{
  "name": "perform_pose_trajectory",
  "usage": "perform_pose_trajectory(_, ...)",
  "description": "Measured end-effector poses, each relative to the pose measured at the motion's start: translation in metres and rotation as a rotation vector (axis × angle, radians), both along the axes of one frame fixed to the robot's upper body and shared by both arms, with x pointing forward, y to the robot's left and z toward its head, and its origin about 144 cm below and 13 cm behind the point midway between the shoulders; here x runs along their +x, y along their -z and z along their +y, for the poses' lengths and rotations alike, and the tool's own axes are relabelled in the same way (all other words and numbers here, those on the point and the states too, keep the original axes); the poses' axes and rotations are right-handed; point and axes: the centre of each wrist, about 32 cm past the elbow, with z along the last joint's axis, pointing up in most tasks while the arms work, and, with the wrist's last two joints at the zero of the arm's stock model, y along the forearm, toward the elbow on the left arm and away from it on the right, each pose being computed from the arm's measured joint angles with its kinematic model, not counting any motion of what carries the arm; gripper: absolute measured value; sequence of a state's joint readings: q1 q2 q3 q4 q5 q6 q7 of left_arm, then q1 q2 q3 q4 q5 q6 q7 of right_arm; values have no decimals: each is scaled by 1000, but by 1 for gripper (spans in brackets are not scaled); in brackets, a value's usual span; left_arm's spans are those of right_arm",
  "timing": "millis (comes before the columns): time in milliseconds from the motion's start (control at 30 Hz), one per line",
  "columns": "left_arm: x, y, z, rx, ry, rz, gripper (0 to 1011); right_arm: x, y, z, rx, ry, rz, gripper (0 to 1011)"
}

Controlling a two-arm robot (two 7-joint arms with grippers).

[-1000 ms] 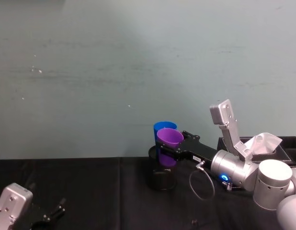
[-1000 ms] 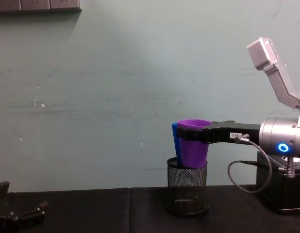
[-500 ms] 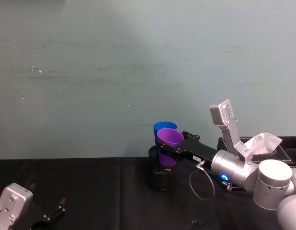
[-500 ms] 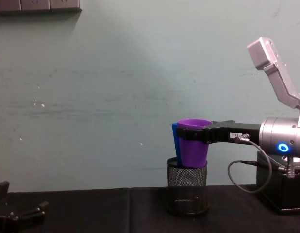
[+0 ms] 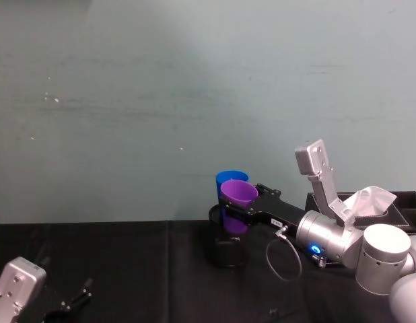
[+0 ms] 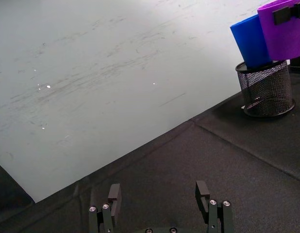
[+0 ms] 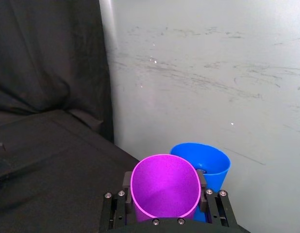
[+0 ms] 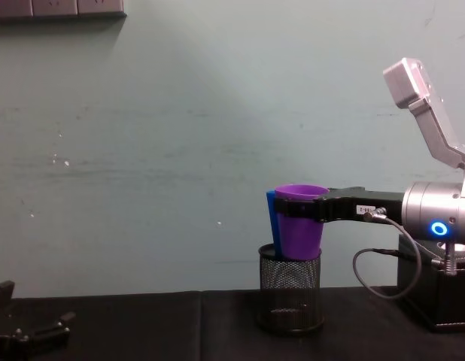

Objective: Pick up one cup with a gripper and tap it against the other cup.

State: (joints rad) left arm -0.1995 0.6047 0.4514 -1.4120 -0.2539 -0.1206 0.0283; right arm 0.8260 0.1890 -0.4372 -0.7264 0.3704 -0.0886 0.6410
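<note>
I see the pale wall [image 5: 194,101] filling the upper part of the head view, with the black tabletop [image 5: 127,269] across the bottom. The right arm [image 8: 432,222] comes in from the right edge of the chest view, silver with a blue ring light, and reaches level toward the centre. Behind it, at the right edge of the head view, is a black box [image 5: 403,202] with white tissue in it.

Just right of centre in the chest view a mesh holder [image 8: 290,293] stands on the tabletop. The blue cup [image 8: 271,218] stands upright on top of it. The purple cup [image 8: 299,233] is lifted, upright, with its side against the blue cup on the near side. Its base is down at the holder's rim, and I cannot tell whether it dips inside.

The right end effector [image 8: 300,209] is clamped on the purple cup just under its lip, one finger on each side. The left end effector [image 6: 158,194] is low over the tabletop at the lower left of the chest view, well apart from the cups, with its fingers spread and nothing between them.
</note>
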Motion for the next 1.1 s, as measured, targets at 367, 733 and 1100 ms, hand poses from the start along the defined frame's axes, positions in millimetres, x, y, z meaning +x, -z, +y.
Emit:
perform_pose_trajectory(367, 0, 0, 0, 0, 0, 0, 1000, 0, 0, 0, 0, 0, 0, 735)
perform_pose_trajectory(733, 0, 0, 0, 0, 0, 0, 1000, 0, 0, 0, 0, 0, 0, 735)
perform_pose_trajectory(1100, 0, 0, 0, 0, 0, 0, 1000, 0, 0, 0, 0, 0, 0, 735)
